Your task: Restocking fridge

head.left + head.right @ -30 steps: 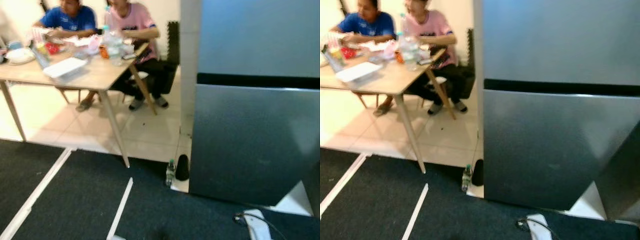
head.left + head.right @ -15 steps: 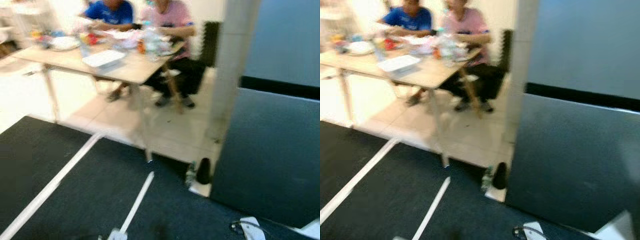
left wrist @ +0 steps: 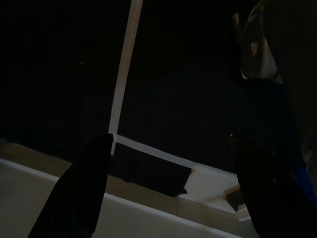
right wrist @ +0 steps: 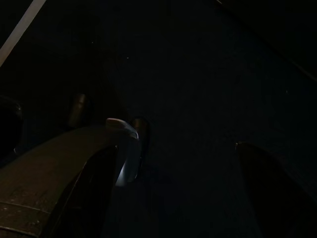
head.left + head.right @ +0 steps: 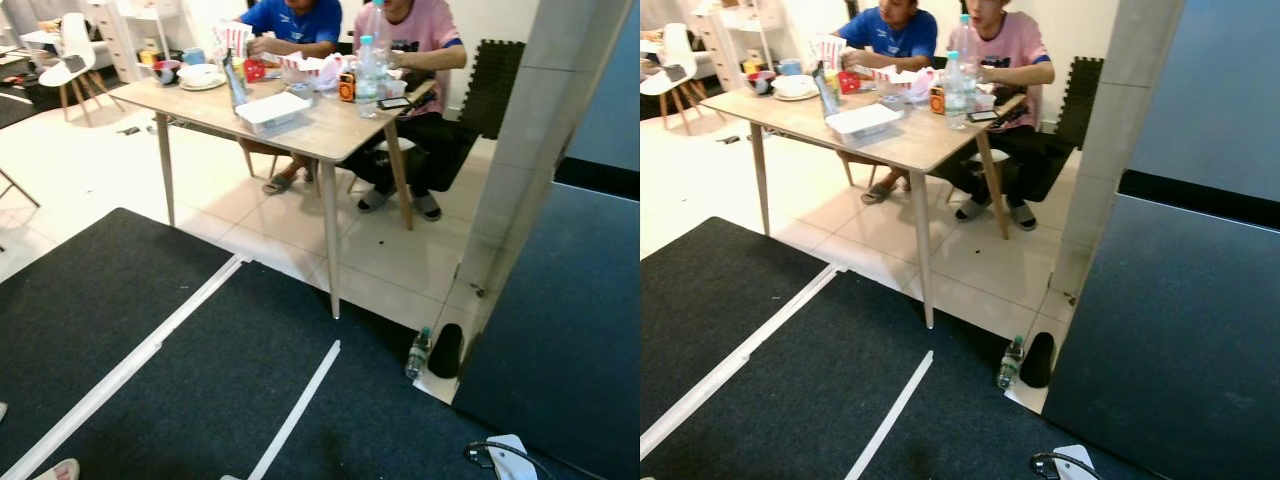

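The dark grey fridge [image 5: 1180,330] stands shut at the right, beside a white tiled pillar [image 5: 1110,130]. A small water bottle [image 5: 1010,362] stands on the floor at the fridge's near left corner, next to a black object [image 5: 1038,358]. More bottles [image 5: 366,62] stand on the wooden table [image 5: 320,130]. Both arms hang low over the dark carpet. In the left wrist view, my left gripper [image 3: 168,198] is open with nothing between its fingers, above a white tape line [image 3: 124,74]. My right gripper [image 4: 178,193] is open too, in deep shade.
Two people sit behind the table, which carries a white tray [image 5: 268,108], cups and food. White tape lines [image 5: 295,415] cross the carpet. A white power strip [image 5: 510,455] with a cable lies by the fridge. White chairs [image 5: 70,50] stand far left.
The camera has swung left: the fridge has slid to the right edge and more of the table, tiled floor and carpet shows. The picture is sharp again. Nothing in the room has moved.
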You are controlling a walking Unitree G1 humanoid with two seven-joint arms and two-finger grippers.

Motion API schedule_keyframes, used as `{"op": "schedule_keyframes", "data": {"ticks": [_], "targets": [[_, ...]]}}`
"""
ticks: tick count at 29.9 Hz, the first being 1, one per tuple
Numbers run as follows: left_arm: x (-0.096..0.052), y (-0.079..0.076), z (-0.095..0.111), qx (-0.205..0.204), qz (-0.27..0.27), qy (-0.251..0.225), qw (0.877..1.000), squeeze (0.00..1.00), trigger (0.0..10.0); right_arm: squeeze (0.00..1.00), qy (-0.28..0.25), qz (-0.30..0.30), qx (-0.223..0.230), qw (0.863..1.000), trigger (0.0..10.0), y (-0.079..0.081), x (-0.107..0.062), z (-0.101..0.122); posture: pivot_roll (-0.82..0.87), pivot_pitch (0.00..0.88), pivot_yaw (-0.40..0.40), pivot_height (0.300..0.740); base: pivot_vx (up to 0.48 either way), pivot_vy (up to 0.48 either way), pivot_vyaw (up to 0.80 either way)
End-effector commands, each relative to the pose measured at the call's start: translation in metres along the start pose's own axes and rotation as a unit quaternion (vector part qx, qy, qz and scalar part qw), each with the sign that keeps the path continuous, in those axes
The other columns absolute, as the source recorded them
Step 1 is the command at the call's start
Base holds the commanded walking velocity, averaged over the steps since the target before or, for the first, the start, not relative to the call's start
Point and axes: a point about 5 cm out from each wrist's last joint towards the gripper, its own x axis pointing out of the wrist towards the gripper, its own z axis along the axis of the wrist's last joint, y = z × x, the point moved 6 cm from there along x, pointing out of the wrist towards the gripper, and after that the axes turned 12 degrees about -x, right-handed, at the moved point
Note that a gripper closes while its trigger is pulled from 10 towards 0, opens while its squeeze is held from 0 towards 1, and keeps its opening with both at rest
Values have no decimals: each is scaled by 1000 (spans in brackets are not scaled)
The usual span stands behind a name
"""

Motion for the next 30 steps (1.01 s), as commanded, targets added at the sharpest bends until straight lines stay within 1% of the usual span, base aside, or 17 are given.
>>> {"op": "schedule_keyframes", "data": {"ticks": [1,7,10,20,26,27,30], "targets": [[0,-2,-2,4,-5,3,1000,0,10000,0,-12,-5,4,1000,10000,-2,0,7,-48,5,43,740,0,0,0],[0,-1,-5,5,-4,6,1000,0,10000,0,-12,-1,-1,1000,10000,-1,0,8,-52,12,45,740,0,0,0],[0,0,-6,6,-3,8,1000,0,10000,0,-11,3,-9,1000,10000,0,0,6,-57,0,41,740,0,0,0],[-1,0,-6,17,-7,10,1000,0,10000,0,-20,8,-8,1000,10000,-3,0,10,-61,0,42,740,270,0,0],[-1,1,-6,18,-8,11,1000,0,10000,0,-20,14,-24,999,10000,-3,-1,12,-56,0,32,740,291,0,0],[-1,1,-7,18,-8,11,1000,0,10000,0,-21,15,-34,999,10000,-3,-1,13,-55,0,32,740,292,0,769],[-1,1,-8,18,-8,12,1000,0,10000,0,-22,17,-43,999,10000,-3,-1,14,-54,0,27,740,296,0,769]]}}
